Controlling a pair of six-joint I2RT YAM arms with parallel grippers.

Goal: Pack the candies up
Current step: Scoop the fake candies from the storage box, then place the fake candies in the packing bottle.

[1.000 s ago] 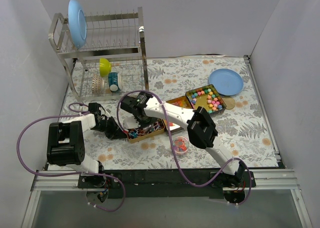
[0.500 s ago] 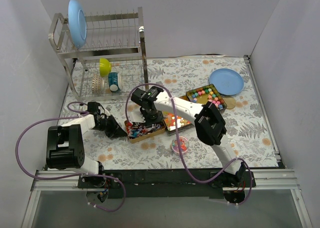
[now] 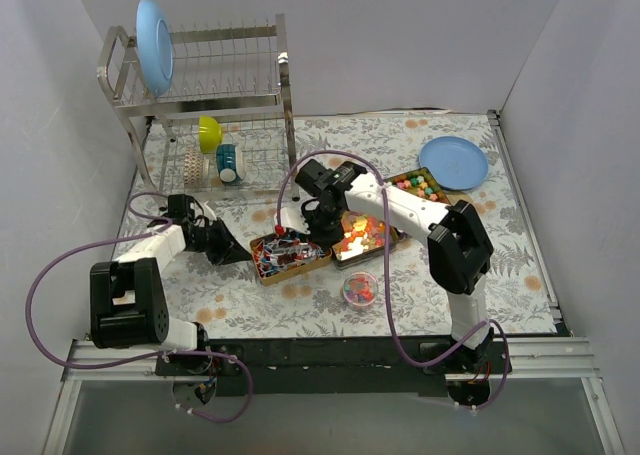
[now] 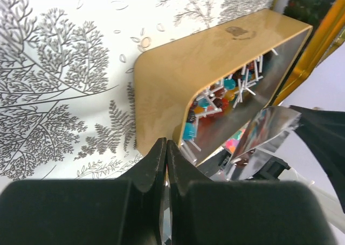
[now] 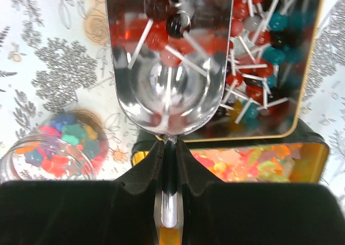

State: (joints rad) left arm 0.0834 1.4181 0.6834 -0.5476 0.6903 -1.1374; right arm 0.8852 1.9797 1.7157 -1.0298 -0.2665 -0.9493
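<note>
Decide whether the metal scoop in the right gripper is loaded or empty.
Loaded: the right wrist view shows several red and dark lollipops with white sticks lying in the bowl of the scoop.

floral tablecloth [image 3: 505, 260] across the whole work surface. at far left, two-tier metal dish rack [image 3: 262, 97]. pale blue plate [image 3: 154, 47] upright on its top tier. yellow-green bowl [image 3: 209, 133] and teal-and-white cup [image 3: 228, 162] on the lower tier, close together. second blue plate [image 3: 454, 161] flat at far right. open gold tin [image 4: 183, 78] near centre, lidless second tin [image 5: 325, 169] just beside it. small clear jar [image 3: 347, 288] in front of both, apart. metal scoop [image 5: 167, 102] over the open gold tin.
</note>
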